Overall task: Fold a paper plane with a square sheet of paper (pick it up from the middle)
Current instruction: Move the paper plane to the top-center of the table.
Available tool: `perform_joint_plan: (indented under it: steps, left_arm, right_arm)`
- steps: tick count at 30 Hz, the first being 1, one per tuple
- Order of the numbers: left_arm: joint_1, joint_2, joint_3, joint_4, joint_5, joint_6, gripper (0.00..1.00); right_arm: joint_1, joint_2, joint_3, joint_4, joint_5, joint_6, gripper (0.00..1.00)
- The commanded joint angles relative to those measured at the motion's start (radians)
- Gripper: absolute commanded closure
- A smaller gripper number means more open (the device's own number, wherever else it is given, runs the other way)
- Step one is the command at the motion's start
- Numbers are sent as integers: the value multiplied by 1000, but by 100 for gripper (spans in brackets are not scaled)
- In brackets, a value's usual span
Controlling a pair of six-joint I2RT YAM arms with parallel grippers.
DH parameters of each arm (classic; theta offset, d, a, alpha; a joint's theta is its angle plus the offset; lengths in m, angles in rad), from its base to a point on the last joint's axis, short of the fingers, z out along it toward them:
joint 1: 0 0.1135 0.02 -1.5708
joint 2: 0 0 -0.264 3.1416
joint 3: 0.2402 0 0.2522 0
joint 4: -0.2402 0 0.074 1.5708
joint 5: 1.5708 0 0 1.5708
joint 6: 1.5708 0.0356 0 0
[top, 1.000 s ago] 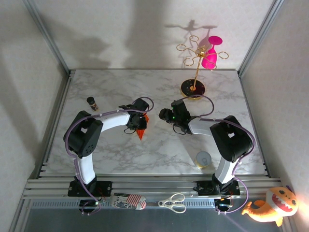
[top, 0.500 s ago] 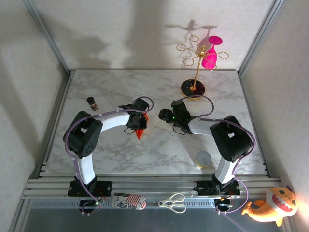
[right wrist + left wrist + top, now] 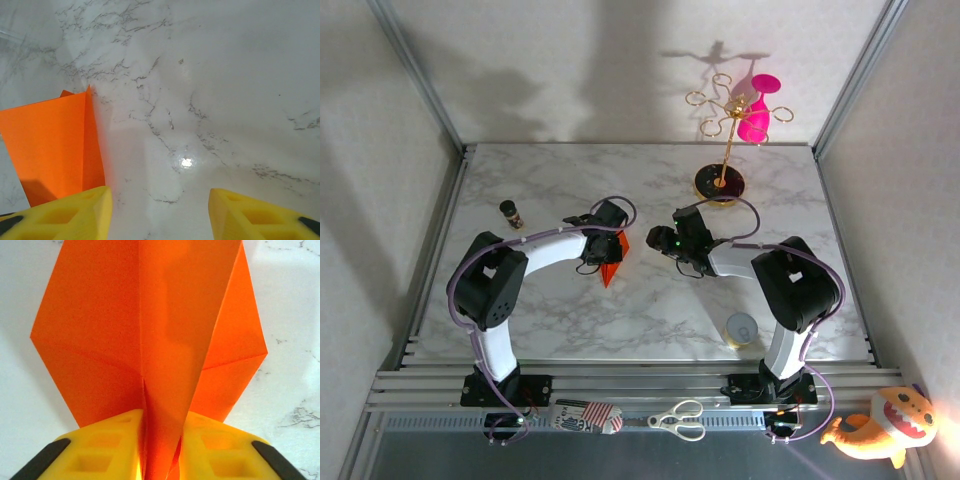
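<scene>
Here, left jaws pinch the paper plane (image 3: 150, 340).

One marble table (image 3: 650, 310) with two arms at its near edge, carrying one left tool (image 3: 162, 440) and one right tool (image 3: 157, 205). On it, one folded orange paper (image 3: 610, 270), one small dark bottle (image 3: 511, 213) far left, one gold stand (image 3: 724, 160) bearing one pink glass (image 3: 756, 120) far right, and one roll of tape (image 3: 741, 329) near right. On the near rail, one pair of scissors (image 3: 680, 420), one striped packet (image 3: 588, 416) and, at the right, one orange plush toy (image 3: 880, 428).
</scene>
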State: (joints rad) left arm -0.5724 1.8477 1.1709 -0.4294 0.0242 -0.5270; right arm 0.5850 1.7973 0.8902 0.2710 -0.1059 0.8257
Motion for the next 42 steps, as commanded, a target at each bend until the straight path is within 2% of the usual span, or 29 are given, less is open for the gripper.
perform_joint_plan:
  steps: [1,7,11,17,25,32,39,42]
  left_arm:
    - [3,-7,29,-16,-43,-4,79]
    - [5,-3,39,-17,-50,4,87]
    - [14,-12,51,-15,-63,12,96]
    - [55,20,124,-15,-48,67,97]
    - [90,199,334,-50,-30,124,98]
    - [92,314,479,-118,-33,155,91]
    - [92,344,503,-141,-43,156,75]
    - [92,354,508,-144,-37,157,72]
  right_arm:
    - [-3,18,29,-13,-13,-4,46]
    - [-3,22,36,-16,-18,-5,47]
    - [-3,21,38,-19,-17,-8,47]
    - [-4,-9,22,-30,27,-21,45]
    - [-5,-93,-16,-60,131,-55,38]
    - [-5,-84,-7,-75,117,-57,39]
    - [-5,-79,-2,-69,106,-58,39]
    - [-5,-78,-2,-66,102,-59,39]
